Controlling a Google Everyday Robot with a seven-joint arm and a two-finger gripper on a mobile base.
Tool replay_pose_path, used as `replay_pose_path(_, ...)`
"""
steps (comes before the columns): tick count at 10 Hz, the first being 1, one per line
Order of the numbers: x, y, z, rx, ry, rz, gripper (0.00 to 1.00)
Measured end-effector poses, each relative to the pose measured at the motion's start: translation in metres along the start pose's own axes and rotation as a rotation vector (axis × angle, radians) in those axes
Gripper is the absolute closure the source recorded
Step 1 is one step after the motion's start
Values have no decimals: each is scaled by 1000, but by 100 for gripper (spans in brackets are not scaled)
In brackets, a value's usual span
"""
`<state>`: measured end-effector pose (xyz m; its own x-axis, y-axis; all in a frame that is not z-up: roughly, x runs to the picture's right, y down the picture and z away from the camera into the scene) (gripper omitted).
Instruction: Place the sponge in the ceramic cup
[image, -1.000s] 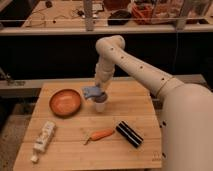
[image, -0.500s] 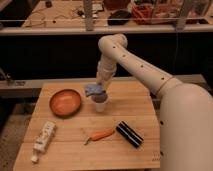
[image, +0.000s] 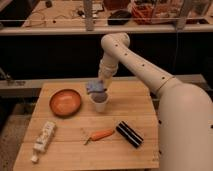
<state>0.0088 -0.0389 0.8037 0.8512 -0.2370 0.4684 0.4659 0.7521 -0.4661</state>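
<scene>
While the sponge (image: 94, 88) hangs clear of the table (image: 140, 156), it is clamped in the closed fingers of the gripper (image: 102, 83). It sits just above the rim of the cup (image: 100, 104). The sponge is not in the cup; it appears slightly off centre, toward the bowl side of the cup's mouth. Whether it touches the rim cannot be told.

The cup stands upright, about midway between the table's side edges and nearer the far edge than the near one. The arm (image: 135, 62) reaches down to it from above.

Step in hand, as judged: positioning the held sponge over the cup for release.

The next move calls for:
1. Centring the sponge over the cup's mouth.
2. Lowering it until most of it is below the rim.
3. Opening the fingers only then, since a soft, flat sponge wider than the mouth may catch on the rim or tip the light cup.

Other items: 1 orange-brown bowl (image: 65, 102) beside the cup, toward the left edge as viewed; 1 white tube (image: 44, 136) near the near-left corner; 1 carrot (image: 101, 134) and 1 striped block (image: 129, 134) toward the near edge.
</scene>
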Motion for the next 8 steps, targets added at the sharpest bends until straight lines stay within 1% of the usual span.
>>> replay_pose_path(8, 10, -6, 4, 14, 4, 53, 98)
